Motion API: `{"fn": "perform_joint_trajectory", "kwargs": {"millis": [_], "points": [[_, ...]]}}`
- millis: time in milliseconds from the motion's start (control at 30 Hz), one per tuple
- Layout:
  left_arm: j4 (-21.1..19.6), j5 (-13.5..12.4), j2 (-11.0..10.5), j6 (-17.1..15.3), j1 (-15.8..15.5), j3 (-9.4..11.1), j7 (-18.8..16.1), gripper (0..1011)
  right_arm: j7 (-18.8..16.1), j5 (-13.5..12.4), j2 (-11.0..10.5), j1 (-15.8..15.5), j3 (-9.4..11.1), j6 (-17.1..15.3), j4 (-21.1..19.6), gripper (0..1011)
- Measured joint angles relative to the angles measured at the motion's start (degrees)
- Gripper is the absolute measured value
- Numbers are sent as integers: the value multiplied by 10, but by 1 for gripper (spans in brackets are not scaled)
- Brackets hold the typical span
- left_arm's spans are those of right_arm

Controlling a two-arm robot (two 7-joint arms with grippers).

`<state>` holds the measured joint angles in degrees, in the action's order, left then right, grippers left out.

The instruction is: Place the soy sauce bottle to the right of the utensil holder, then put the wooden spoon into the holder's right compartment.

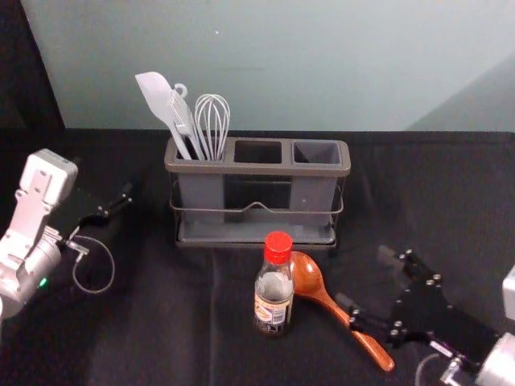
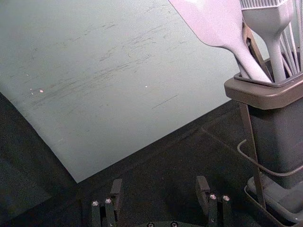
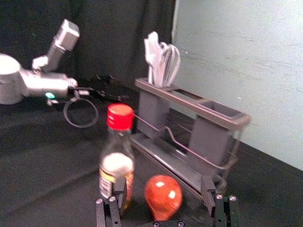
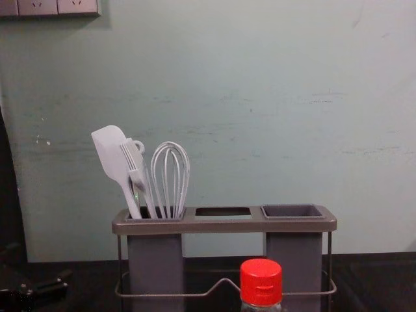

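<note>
I have the right gripper (image 1: 366,279) reaching in over the near right part of the black cloth (image 1: 145,322), its fingers spread wide with nothing held between them. From the head camera, its nearer fingertip sits right by the handle of the wooden spoon (image 1: 323,297); I can't tell whether they touch. My left gripper (image 1: 121,205) is parked out to the left of the holder, its fingers apart too.

The utensil holder (image 1: 257,169) stands upright in a wire frame at the back of my work area. Its left compartment carries a pale spatula (image 1: 157,98), a brush (image 1: 182,115) and a whisk (image 1: 212,117), all leaning with their heads up. I see the middle opening as a dark rectangle, and in the right compartment (image 1: 316,153) I'm looking onto bare grey inner walls.

The soy sauce bottle (image 1: 274,293) stands upright on the cloth, red cap on, in front of the holder and to the left of my right gripper. The spoon lies just to the bottle's right, bowl toward the holder, handle slanting back toward me and to the right. On the right wrist camera, one finger overlaps the bottle's lower part, and the spoon's bowl appears between the two fingers.
</note>
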<state>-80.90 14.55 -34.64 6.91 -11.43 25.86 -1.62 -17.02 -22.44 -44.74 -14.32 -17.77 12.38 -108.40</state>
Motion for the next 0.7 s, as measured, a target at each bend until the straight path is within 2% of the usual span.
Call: {"fn": "perform_joint_trajectory", "kwargs": {"millis": [267, 533, 700], "points": [[0, 0, 0, 0, 0, 0, 0, 1000, -28, -12, 36, 29, -25, -40, -6, 1002], [0, 0, 0, 0, 0, 0, 0, 1000, -45, -2, 82, 62, -53, -69, -1, 1002], [0, 0, 0, 0, 0, 0, 0, 1000, -48, 6, 105, 73, -61, -74, 6, 1003]]}}
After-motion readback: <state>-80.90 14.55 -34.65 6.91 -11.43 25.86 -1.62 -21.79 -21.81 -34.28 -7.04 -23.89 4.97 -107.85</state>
